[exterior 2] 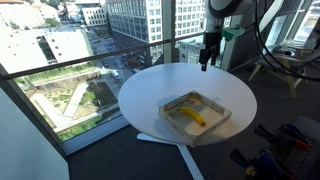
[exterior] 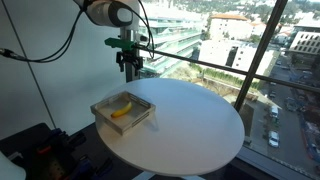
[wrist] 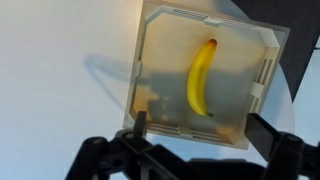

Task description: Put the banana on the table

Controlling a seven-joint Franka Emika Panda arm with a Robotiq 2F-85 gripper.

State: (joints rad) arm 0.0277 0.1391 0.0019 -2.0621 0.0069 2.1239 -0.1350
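Observation:
A small yellow banana lies inside the shallow greyish tray, which stands on the round white table. Both exterior views show the banana in its tray near one edge of the table. My gripper hangs well above the table, off to the tray's far side, apart from everything. In the wrist view the gripper is open and holds nothing, with the tray's near wall showing between its fingers.
Glass walls with a railing stand close behind the table, with the city outside. Black cables hang beside the arm. Dark equipment sits on the floor by the tray side of the table.

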